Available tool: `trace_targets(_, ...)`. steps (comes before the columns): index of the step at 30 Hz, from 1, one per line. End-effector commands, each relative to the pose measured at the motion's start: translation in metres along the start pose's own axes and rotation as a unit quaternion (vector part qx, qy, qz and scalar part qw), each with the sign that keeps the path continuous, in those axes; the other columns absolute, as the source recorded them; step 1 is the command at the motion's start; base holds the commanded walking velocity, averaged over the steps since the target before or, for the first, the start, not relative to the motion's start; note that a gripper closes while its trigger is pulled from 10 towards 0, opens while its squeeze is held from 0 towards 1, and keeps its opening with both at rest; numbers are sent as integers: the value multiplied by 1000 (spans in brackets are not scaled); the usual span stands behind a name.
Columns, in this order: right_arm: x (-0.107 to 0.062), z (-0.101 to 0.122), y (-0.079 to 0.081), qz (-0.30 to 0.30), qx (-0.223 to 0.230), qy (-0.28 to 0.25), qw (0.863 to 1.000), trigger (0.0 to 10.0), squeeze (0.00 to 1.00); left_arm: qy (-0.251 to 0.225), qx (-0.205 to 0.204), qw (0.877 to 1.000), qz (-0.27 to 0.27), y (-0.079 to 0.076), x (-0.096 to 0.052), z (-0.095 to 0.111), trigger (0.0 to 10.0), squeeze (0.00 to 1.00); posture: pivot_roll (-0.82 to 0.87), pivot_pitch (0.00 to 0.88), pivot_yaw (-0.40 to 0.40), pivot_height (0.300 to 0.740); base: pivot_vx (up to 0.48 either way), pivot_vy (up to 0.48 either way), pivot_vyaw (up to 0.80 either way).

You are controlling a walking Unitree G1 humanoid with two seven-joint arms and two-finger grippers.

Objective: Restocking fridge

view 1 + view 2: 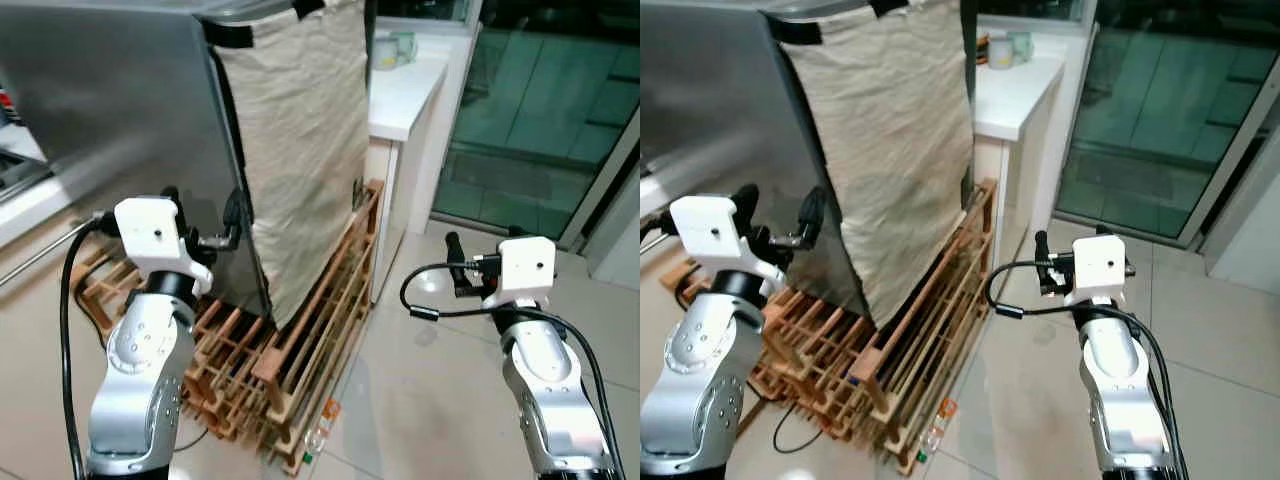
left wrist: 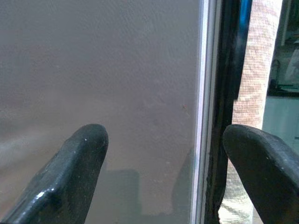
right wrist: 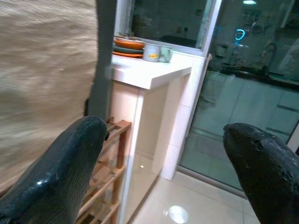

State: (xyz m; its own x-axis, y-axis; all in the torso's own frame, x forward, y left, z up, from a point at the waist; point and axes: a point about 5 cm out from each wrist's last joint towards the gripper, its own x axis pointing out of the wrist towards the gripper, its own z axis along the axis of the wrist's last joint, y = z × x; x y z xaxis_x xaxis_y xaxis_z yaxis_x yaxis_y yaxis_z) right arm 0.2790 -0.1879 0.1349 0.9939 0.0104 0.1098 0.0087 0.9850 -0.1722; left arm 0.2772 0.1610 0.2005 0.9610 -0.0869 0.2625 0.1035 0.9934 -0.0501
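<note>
A grey steel fridge (image 1: 110, 130) fills the upper left, with a beige cloth (image 1: 300, 140) hanging down its side. My left gripper (image 1: 205, 215) is raised close to the fridge front, near its right edge. It is open and holds nothing; in the left wrist view the fingers (image 2: 70, 172) frame the door's pale edge strip (image 2: 203, 107) and a dark seam beside it. My right gripper (image 1: 480, 250) is held up over the tiled floor to the right, apart from the fridge. It is open and empty, and points toward the white counter (image 3: 154, 70).
A wooden slatted rack (image 1: 290, 350) lies on the floor under and beside the fridge. The white counter (image 1: 405, 90) carries cups and plates (image 3: 152, 51). Glass sliding doors (image 1: 540, 110) stand at the right. A small bottle (image 1: 322, 425) lies on the tiles by the rack.
</note>
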Motion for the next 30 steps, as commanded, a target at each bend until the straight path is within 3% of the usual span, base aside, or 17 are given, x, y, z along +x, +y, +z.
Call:
trace_targets(1, 4, 3, 2, 3, -2, -9, 1000, 10000, 0, 20, -6, 1000, -21, -5, 7, -5, 10000, 0, -133, 0, 51, 740, 0, 0, 0)
trace_targets(4, 7, 3, 2, 3, -1, -8, 1000, 10000, 0, 41, -24, 998, -32, -9, 13, -11, 10000, 0, -131, 0, 51, 740, 0, 0, 0)
trace_targets(5, 9, 3, -2, -5, 0, -8, 1000, 10000, 0, 70, -37, 997, -20, -7, 20, -19, 10000, 0, -135, 0, 57, 740, 0, 0, 0)
trace_targets(7, 11, 4, -6, -13, -1, -7, 1000, 10000, 0, 82, -41, 996, -10, -5, 23, -23, 10000, 0, -141, 0, 62, 740, 0, 0, 0)
trace_targets(14, 13, 5, -12, -26, -3, -12, 1000, 10000, 0, 86, -57, 995, -16, -8, 24, -21, 10000, 0, -151, 0, 71, 740, 0, 0, 0)
trace_targets(23, 10, 1, -12, -23, -5, -3, 1000, 10000, 0, 103, -45, 992, -52, -13, 8, -24, 10000, 0, -146, 0, 71, 740, 0, 0, 0)
trace_targets(27, 9, -1, -11, -20, -6, -2, 1000, 10000, 0, 125, -71, 988, -64, -16, -8, -30, 10000, 0, -142, 0, 69, 740, 0, 0, 0)
trace_targets(30, 9, -1, -10, -19, -6, -1, 1000, 10000, 0, 124, -72, 988, -65, -18, -9, -30, 10000, 0, -138, 0, 65, 740, 0, 0, 0)
